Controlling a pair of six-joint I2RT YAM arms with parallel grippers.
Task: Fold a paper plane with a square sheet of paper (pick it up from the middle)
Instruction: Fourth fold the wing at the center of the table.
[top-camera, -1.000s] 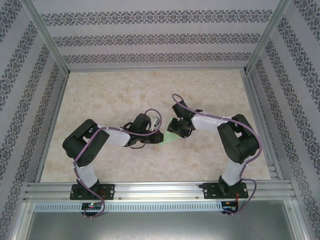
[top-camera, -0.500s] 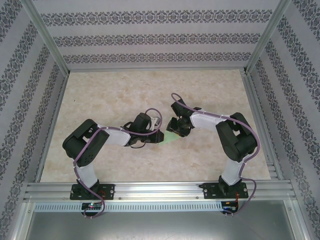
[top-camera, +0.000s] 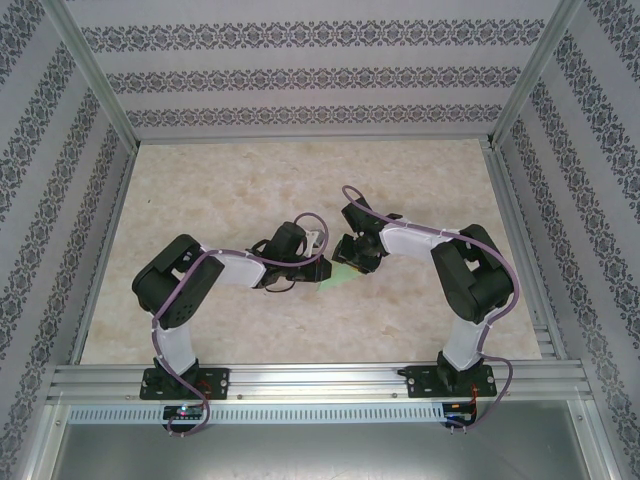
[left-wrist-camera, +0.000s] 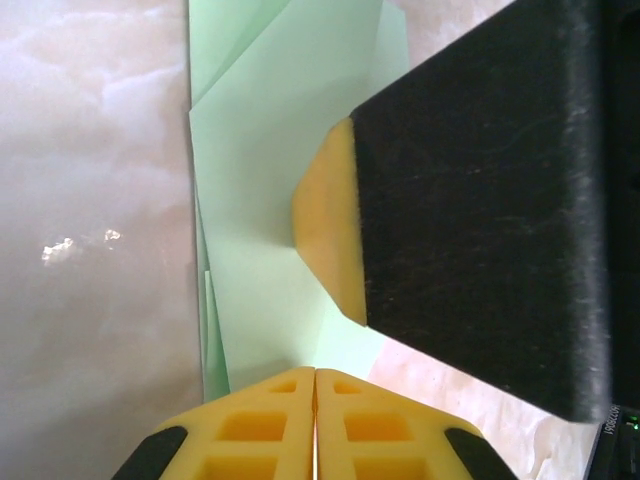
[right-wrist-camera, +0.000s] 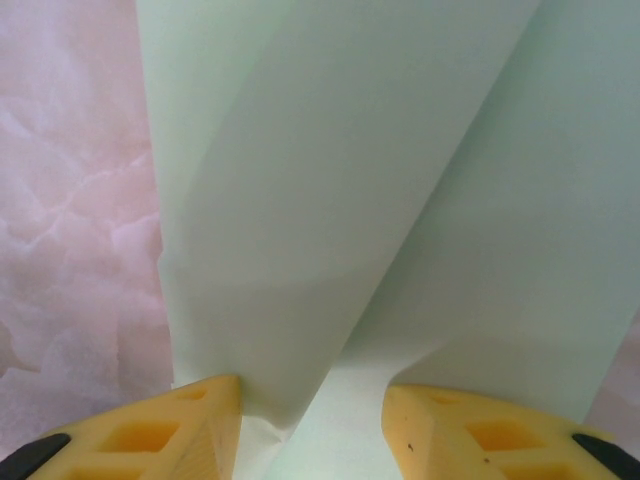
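paper (top-camera: 344, 278) overhead: I see a sliver; left gripper (top-camera: 320, 270) and right gripper (top-camera: 347, 264) cover the rest.
paper, right wrist: cut off top and right.

Overhead view was bright, evenly lit; shadows soft, faint. Tiny glare specks showed on table (left-wrist-camera: 75, 245). Wrist close-ups were soft: yellow fingertips (right-wrist-camera: 200, 420) blurred, paper (right-wrist-camera: 330, 200) slightly washed out.

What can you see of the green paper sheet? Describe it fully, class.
The paper sheet is thin, pale green and matte, folded into overlapping layers with straight creases and slanted flaps. It lies near the middle of the marbled table. The right pincer, open, straddles it, one pad pressing it; the left pincer, shut, meets its edge.
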